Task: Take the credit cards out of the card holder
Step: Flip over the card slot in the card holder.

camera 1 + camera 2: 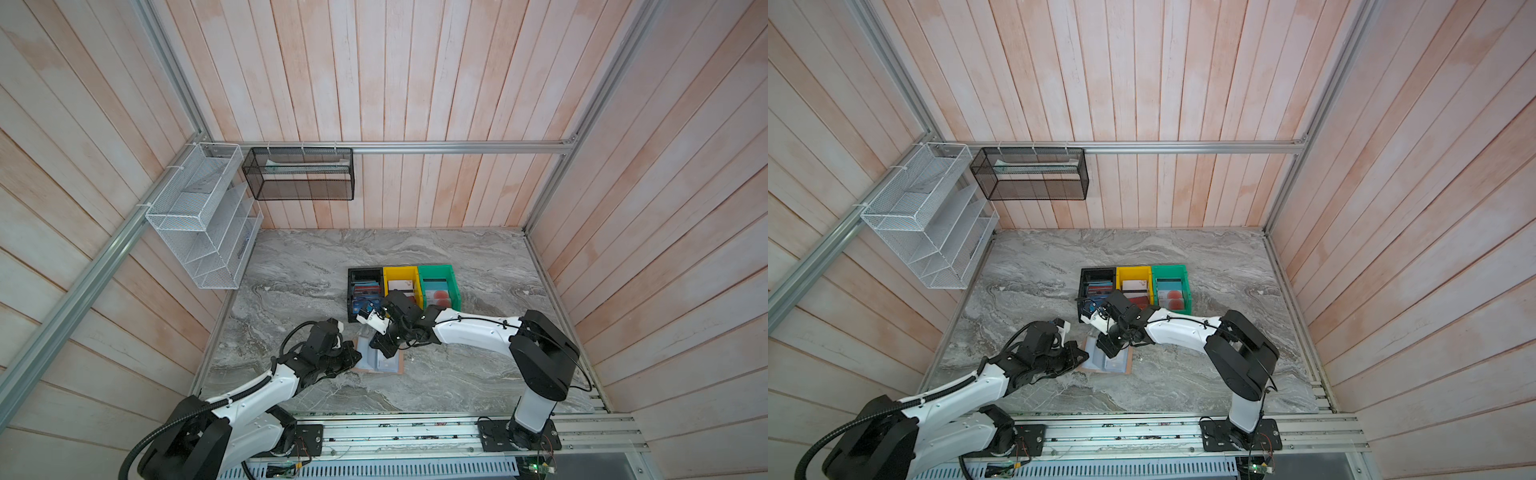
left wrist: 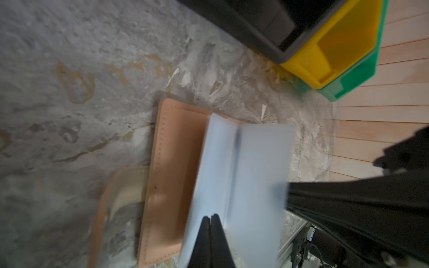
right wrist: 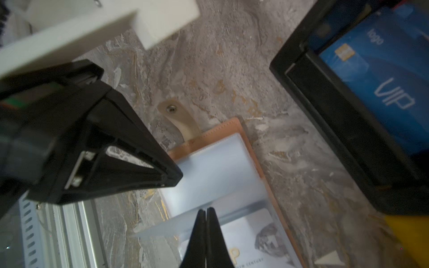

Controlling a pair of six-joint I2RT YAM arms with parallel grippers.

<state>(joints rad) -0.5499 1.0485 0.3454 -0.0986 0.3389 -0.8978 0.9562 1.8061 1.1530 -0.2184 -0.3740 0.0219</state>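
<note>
In both top views the flat tan-brown card holder (image 1: 388,365) with pale blue clear plastic sleeves lies open on the grey marble-patterned table (image 1: 478,374). It is in front of three plastic bins standing in one row: a black bin (image 1: 365,271), a yellow bin (image 1: 402,271) and a green bin (image 1: 436,269). Cards lie in all three bins. The left gripper (image 1: 356,359) is at one edge of the holder and the right gripper (image 1: 381,352) is over its middle. Here the jaws are too small to judge.

In the left wrist view the two black fingers of the left gripper (image 2: 211,218) are pressed together above the sleeves, and I see nothing between them. One sleeve leaf (image 2: 262,162) stands raised, and the tip of the right gripper (image 2: 290,197) meets its outer edge. The picture is blurred, and no card shows in these sleeves.

In the right wrist view the fingers of the right gripper (image 3: 206,212) are also pressed together, right at the raised leaf. I cannot tell whether they pinch the leaf or only touch it. A whitish card (image 3: 255,243) with grey print sits inside a lower sleeve. A blue card (image 3: 383,92) lettered "VIP" lies in the black bin.

My judgement is that the task is well advanced but not finished. At least this one card is left to take out, and other leaves are hidden.
</note>
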